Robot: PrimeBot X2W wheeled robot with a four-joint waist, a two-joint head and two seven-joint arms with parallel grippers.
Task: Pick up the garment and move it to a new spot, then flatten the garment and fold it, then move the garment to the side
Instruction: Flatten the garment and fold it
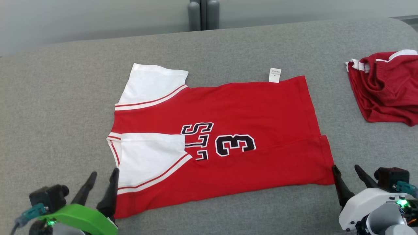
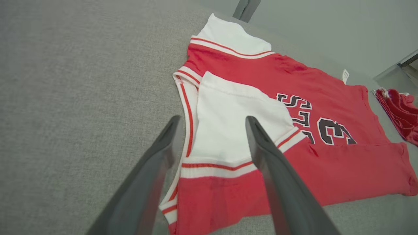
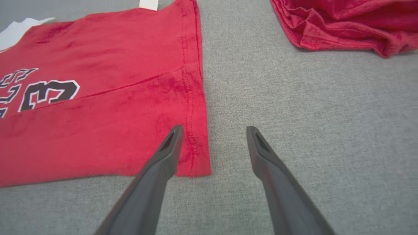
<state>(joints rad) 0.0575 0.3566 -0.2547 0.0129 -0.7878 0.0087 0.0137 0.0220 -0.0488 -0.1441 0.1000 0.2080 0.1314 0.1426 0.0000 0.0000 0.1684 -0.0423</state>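
A red jersey (image 1: 248, 111) with white sleeves and a black "3" lies flat on the grey surface, collar to the left, one white sleeve folded in over the chest. It also shows as the jersey (image 2: 326, 176) and the jersey (image 3: 98, 130) in the wrist views. My left gripper (image 1: 104, 174) is open at the jersey's near left corner, its fingers straddling the shoulder trim; the left gripper (image 2: 212, 122) holds nothing. My right gripper (image 1: 346, 169) is open at the near right hem corner; the right gripper (image 3: 214, 130) has its left finger over the hem.
A crumpled red garment with white trim (image 1: 385, 88) lies at the right edge of the grey padded surface (image 1: 65, 98). A grey post (image 1: 203, 14) stands beyond the far edge. A white label (image 1: 275, 75) sticks out from the jersey's far edge.
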